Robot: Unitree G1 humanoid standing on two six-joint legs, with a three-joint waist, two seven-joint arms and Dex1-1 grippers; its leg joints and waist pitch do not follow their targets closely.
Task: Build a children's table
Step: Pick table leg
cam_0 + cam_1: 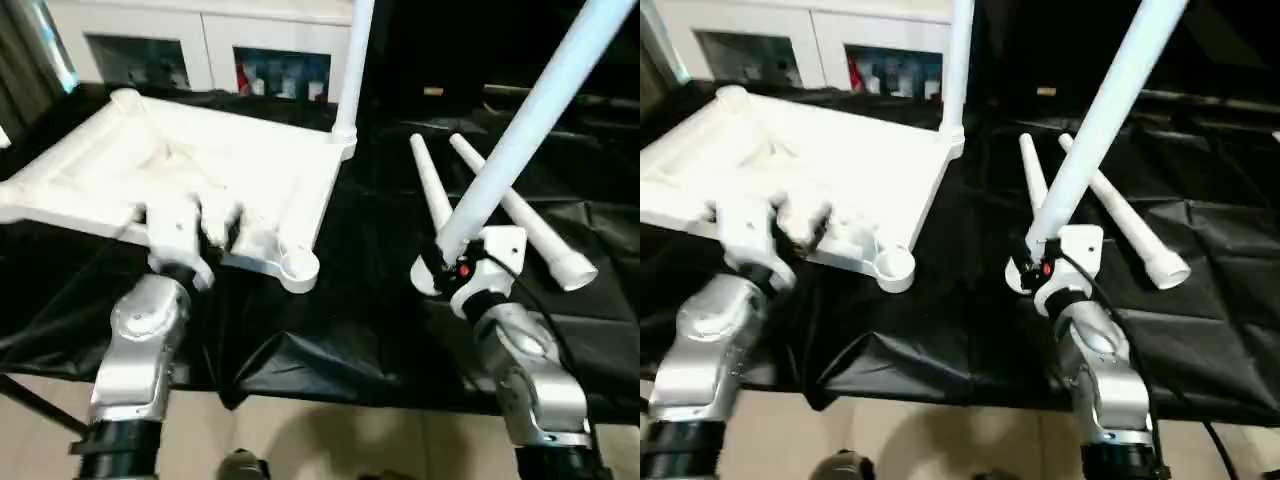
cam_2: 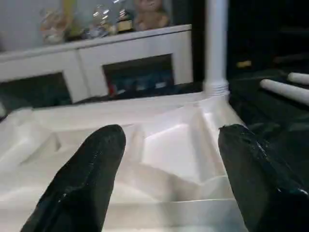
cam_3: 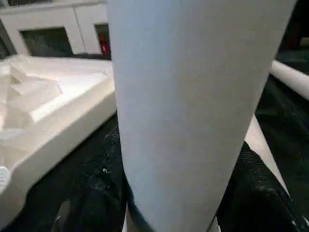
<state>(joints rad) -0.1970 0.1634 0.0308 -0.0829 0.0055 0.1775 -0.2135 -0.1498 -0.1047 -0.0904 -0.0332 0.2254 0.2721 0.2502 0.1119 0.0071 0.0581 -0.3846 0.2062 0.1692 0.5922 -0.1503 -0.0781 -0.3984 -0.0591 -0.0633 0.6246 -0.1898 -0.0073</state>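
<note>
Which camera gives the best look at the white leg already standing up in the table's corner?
The left eye view: the white plastic table leg rises upright from the far corner socket of the upside-down white tabletop. The right eye view shows the same. The left wrist view shows its base close up beyond the open left gripper. The right wrist view shows another, gripped leg.

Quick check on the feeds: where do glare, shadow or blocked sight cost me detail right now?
Left eye view: the white table top washes out under the light, its ribs faint near the left gripper; the black cloth shows shiny creases. Right wrist view: the held leg, clamped in the right gripper, blocks most of what lies beyond. Left wrist view: the cabinet glass is dark.
</note>
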